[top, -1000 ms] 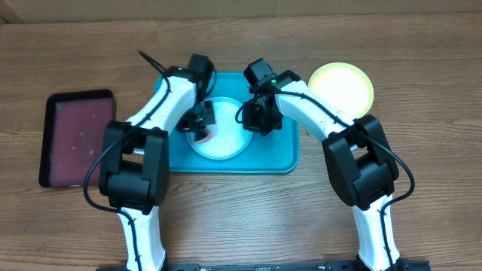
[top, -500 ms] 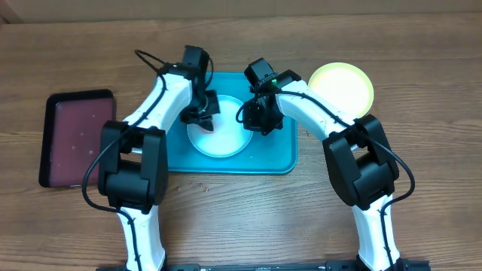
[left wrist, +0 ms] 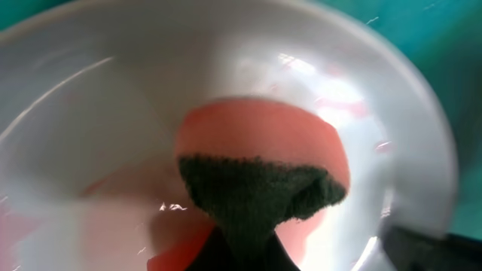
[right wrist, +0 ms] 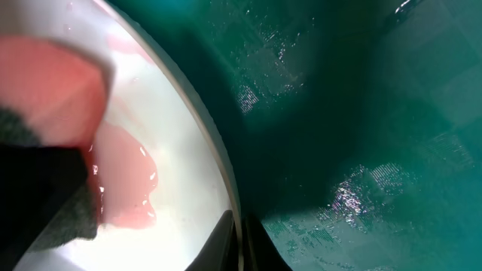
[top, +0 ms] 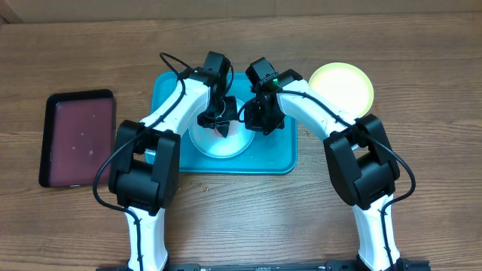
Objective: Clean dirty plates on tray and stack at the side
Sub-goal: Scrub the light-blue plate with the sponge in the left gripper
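Observation:
A white plate lies in the teal tray. My left gripper is shut on a pink sponge with a dark green scouring side, which presses on the plate's inside. A wet pink smear lies on the plate by the sponge. My right gripper is shut on the plate's right rim, one finger inside and one outside. The yellow-green plate sits on the table right of the tray. The pale blue plate is not seen.
A dark maroon tray lies on the wooden table at the far left. The teal tray's floor is wet right of the plate. Both arms cross over the tray's back half.
My left gripper has swept the sponge from the plate's left side across to its middle. The right gripper has stayed on the rim.

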You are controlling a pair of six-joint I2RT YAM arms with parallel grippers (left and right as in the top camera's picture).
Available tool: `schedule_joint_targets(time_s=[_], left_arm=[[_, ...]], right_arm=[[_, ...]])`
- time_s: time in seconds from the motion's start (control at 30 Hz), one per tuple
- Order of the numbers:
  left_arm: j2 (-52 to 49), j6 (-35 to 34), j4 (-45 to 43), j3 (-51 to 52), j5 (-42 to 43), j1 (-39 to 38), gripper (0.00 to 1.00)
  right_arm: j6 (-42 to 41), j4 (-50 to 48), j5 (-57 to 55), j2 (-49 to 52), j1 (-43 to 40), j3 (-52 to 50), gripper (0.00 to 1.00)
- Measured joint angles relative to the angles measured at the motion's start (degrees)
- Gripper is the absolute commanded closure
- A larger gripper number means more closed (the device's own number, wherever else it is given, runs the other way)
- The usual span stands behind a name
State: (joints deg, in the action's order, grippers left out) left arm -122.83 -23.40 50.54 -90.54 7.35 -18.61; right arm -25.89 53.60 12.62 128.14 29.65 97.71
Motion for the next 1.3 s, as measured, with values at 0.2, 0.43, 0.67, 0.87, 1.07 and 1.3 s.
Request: schedule_joint_targets(time_s=[0.2,0.43,0.67,0.87,1.07,1.3], left_arm=[[-1.6,-0.1,12.4,-5.0,-11.8,2.4,0.96],[-2.0,-1.1,13.7,-9.5,-13.4,6.5,0.96],[-2.0,-1.6,9.2,-8.1,1.4,4.5,0.96],[-2.2,-1.7,7.3,-3.9,7.1,0.4,0.96],[-2.2,-2.3,8.0,-3.1,3.5,-0.8,0.96],[-2.2,-4.2,11.5,-3.3,-13.0,-0.5,0.96]], right_arm=[[0.5,0.1,0.0,0.0,0.0,0.0,0.96],[0.7,0.0,0.0,0.0,0.0,0.0,0.96],[0.9,0.1,0.0,0.0,0.0,0.0,0.96],[0.9,0.0,0.0,0.0,0.0,0.0,0.96],[0.9,0.1,0.0,0.0,0.0,0.0,0.96],[1.0,0.4,0.3,0.0,0.1,0.0,0.96]])
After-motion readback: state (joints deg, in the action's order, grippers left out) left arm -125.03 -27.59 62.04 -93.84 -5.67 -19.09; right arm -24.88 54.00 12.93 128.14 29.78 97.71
